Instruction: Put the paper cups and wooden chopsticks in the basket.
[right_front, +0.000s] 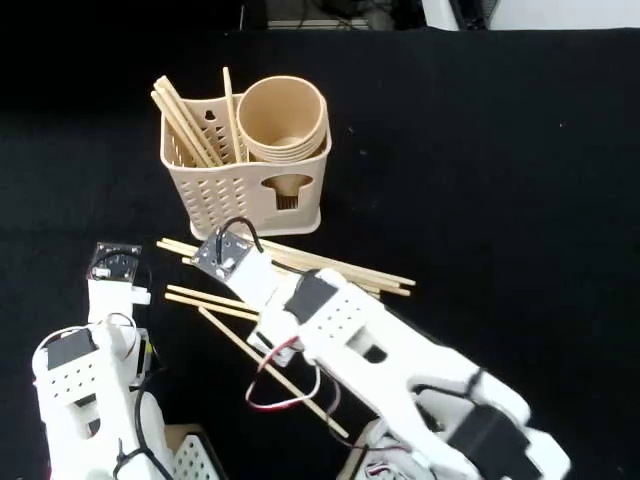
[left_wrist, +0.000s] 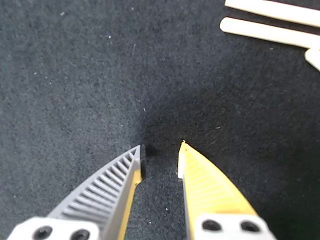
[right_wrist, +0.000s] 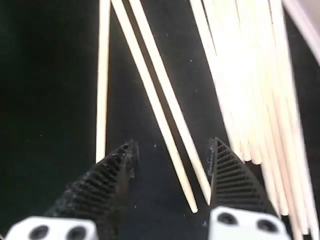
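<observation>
From above, the basket (right_front: 240, 195) stands on the black worktop (right_front: 500, 180). A stack of paper cups (right_front: 283, 115) sits in one of its compartments, and several chopsticks (right_front: 185, 125) lean upright in the one beside it. More loose chopsticks (right_front: 340, 268) lie scattered on the cloth in front of the basket. The right hand (right_front: 218, 255) hangs over that scatter, just in front of the basket wall. The left hand (right_front: 115, 264) is off to the side, near the tips of two sticks.

From the left wrist, the left hand (left_wrist: 161, 149) has its fingers slightly parted above bare cloth and holds nothing. A few chopstick ends (left_wrist: 270, 32) lie well apart from it.

From the right wrist, the right hand (right_wrist: 170, 147) is spread wide and grips nothing. Two loose chopsticks (right_wrist: 165, 100) run between its fingers, a single stick (right_wrist: 102, 75) lies outside one finger, and a thick bunch (right_wrist: 250, 75) lies by the other.
</observation>
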